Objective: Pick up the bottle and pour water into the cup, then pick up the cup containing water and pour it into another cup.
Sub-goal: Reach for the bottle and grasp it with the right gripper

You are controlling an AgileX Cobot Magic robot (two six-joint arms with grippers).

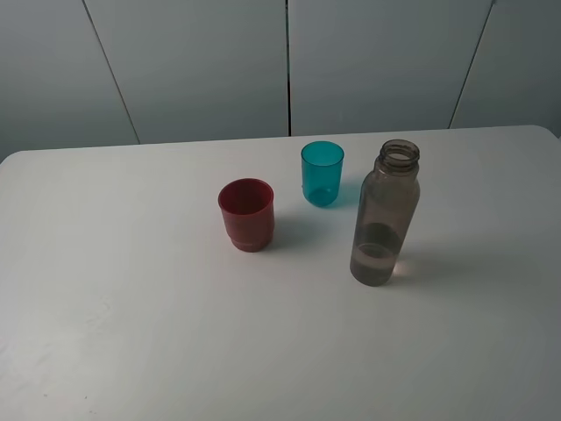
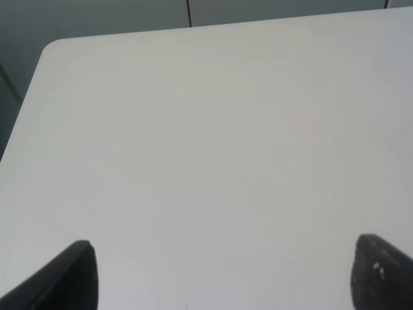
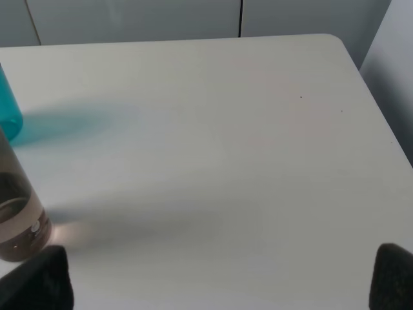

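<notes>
Both left gripper [image 2: 226,274] and right gripper [image 3: 222,278] spread their fingers [image 2: 74,281]; bottle [image 1: 386,219] stands upright.

Uncapped smoky bottle [image 1: 386,215], holding a little water, upright right of centre; teal cup [image 1: 323,173] upper-left of it; red cup [image 1: 246,214] centre-left.

A big white table [image 1: 131,333] fills most of the view from above. Its top is smooth and plain. The far edge runs from 9 o'clock to 3 o'clock, with round corners [image 1: 10,160] at both ends. Behind it, at 12 o'clock, stands a pale grey wall [image 1: 193,61] made of flat panels. Thin dark lines [image 1: 287,66] split the panels. The light is soft, and faint shadows on the table lean toward 3 o'clock.
</notes>
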